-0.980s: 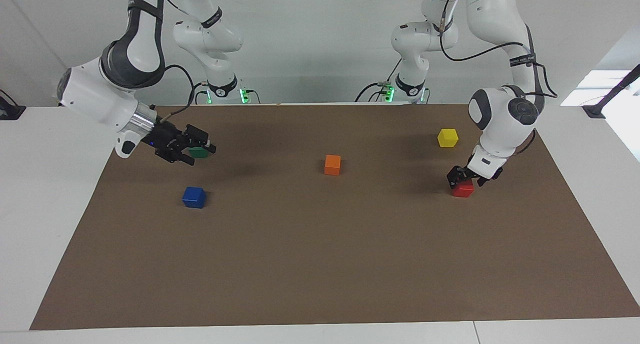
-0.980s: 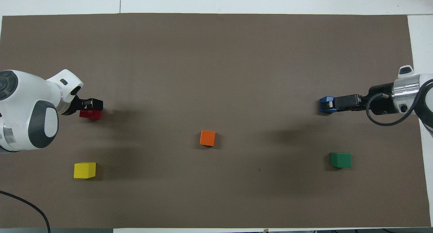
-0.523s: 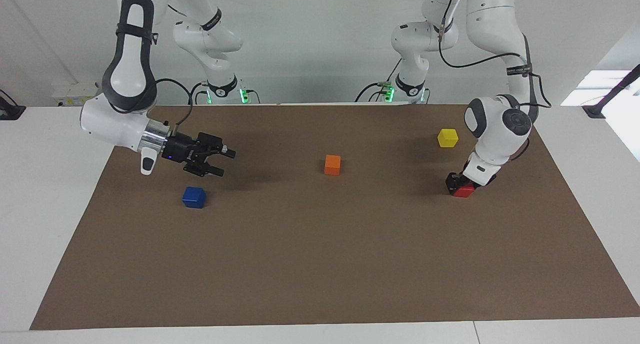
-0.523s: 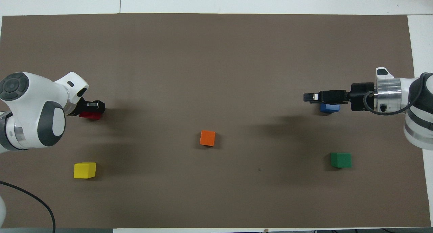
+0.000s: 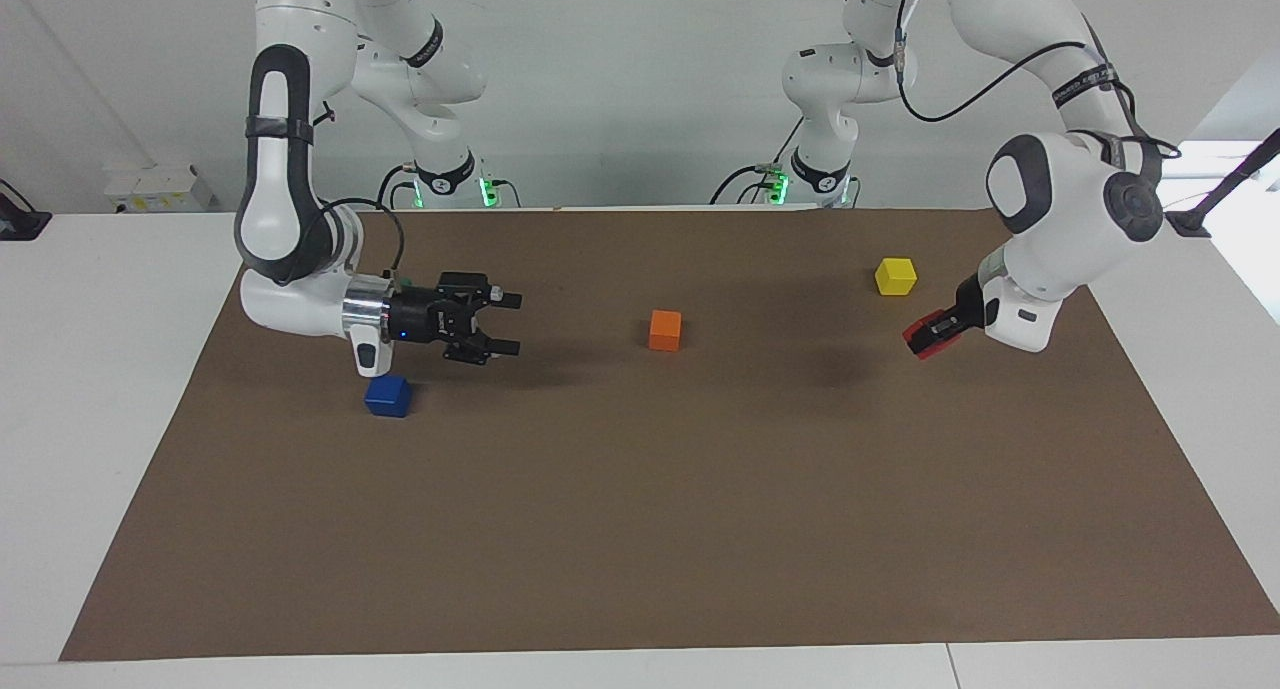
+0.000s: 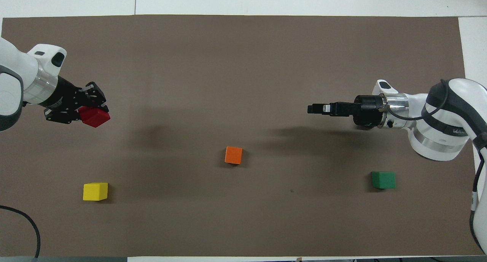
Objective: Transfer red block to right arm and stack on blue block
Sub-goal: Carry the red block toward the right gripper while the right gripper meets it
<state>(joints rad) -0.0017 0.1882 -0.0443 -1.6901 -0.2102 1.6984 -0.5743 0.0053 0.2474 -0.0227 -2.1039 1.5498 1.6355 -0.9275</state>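
1. Up off the mat at the left arm's end of the table, the red block (image 5: 927, 334) sits clamped in our left gripper (image 5: 935, 331), tilted a bit, with its shadow on the brown mat (image 5: 640, 529) underneath. So the pickup looks done to us.

2. Our right gripper (image 5: 500, 323) hangs over the mat at the other end, turned sideways and pointing toward the middle of the table. Its jaws are spread and it's holding nothing. It looks ready to receive, but the two grippers are well apart, so no handover yet.

3. Blue block (image 5: 388, 395) sits on the mat just under the right arm's wrist, nothing on top of it. In the overhead view that wrist hides it completely.

4. What's left, as we read it: bring the two grippers together, pass the red block across, let go with the left one, then have the right arm set it on the blue block. Most of the job, basically.

5. Bystanders: orange block (image 5: 665, 330) mid-table, yellow block (image 5: 895, 276) near the left gripper, green block (image 6: 383, 180) nearer the robots than the blue one.
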